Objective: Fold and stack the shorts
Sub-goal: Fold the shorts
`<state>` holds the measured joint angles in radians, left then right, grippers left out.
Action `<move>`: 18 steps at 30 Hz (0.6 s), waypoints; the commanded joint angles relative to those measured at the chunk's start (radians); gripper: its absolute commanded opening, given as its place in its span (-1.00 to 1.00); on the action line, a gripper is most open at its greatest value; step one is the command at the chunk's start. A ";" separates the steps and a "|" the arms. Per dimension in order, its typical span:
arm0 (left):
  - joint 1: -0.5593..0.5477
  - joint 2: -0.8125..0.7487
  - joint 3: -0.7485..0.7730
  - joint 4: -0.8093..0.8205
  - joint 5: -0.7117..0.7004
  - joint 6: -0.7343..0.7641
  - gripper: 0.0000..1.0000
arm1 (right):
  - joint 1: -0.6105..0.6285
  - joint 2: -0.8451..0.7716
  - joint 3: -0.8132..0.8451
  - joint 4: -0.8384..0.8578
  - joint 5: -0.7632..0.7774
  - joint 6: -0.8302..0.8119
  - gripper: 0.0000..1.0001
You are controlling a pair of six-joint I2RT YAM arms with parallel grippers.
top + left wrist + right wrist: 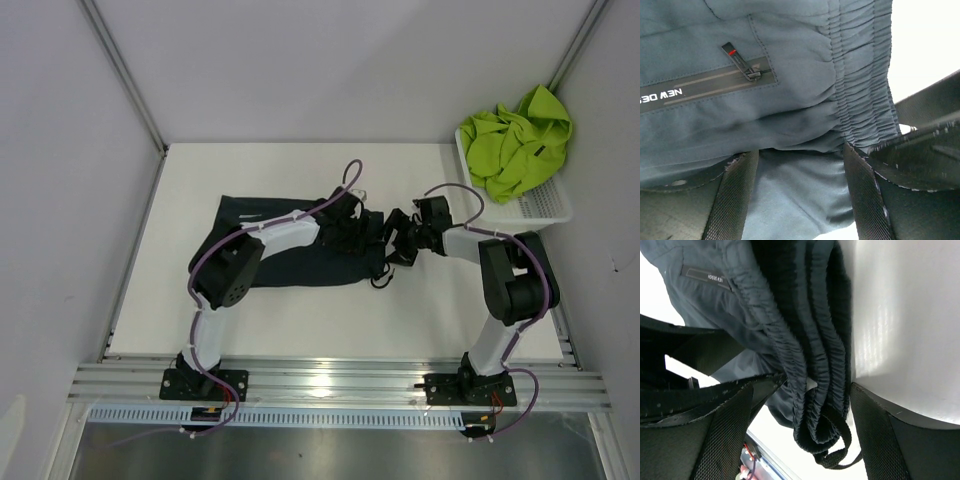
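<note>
Basket blocks table's far-right corner; near strip lies open

A white table carries everything. Spread flat near its middle lies a pair of dark navy shorts, its gathered elastic waistband toward the right, a drawstring loop trailing onto the bare surface. At the table's far right corner stands a white mesh basket, touching the right wall, with crumpled lime green shorts heaped inside.
</note>
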<state>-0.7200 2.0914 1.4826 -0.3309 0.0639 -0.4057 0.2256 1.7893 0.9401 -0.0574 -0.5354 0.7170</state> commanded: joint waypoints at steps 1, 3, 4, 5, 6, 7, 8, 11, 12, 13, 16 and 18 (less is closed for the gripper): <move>0.004 0.051 0.018 -0.085 -0.042 0.051 0.43 | 0.014 -0.022 -0.062 0.033 0.040 0.042 0.61; 0.002 0.062 0.016 -0.096 -0.052 0.059 0.42 | 0.024 -0.025 -0.075 0.042 0.051 0.042 0.61; 0.002 0.062 0.013 -0.096 -0.053 0.061 0.42 | 0.026 -0.027 -0.078 0.041 0.054 0.041 0.62; 0.001 0.062 0.001 -0.092 -0.056 0.062 0.41 | 0.026 -0.025 -0.090 0.045 0.055 0.041 0.62; 0.001 0.061 -0.004 -0.085 -0.058 0.062 0.41 | 0.027 -0.027 -0.095 0.047 0.054 0.041 0.62; -0.005 0.055 -0.013 -0.080 -0.056 0.064 0.40 | 0.027 -0.024 -0.101 0.047 0.051 0.042 0.62; -0.007 0.055 -0.021 -0.074 -0.059 0.064 0.40 | 0.027 -0.013 -0.107 0.080 0.048 0.042 0.63; -0.018 0.039 -0.045 -0.053 -0.059 0.058 0.40 | 0.027 0.005 -0.127 0.116 0.022 0.053 0.62; -0.022 0.035 -0.056 -0.043 -0.059 0.054 0.40 | 0.026 -0.004 -0.133 0.111 0.025 0.055 0.62; -0.025 0.032 -0.059 -0.042 -0.059 0.053 0.40 | 0.021 -0.014 -0.142 0.111 0.026 0.058 0.62; -0.035 0.024 -0.073 -0.037 -0.098 0.048 0.40 | 0.006 -0.065 -0.178 0.067 0.026 0.061 0.62; -0.036 0.018 -0.085 -0.030 -0.096 0.047 0.40 | 0.006 -0.090 -0.202 0.064 0.017 0.062 0.62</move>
<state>-0.7498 2.0861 1.4563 -0.2981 -0.0017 -0.3653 0.2352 1.7245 0.7967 0.1001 -0.5571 0.7925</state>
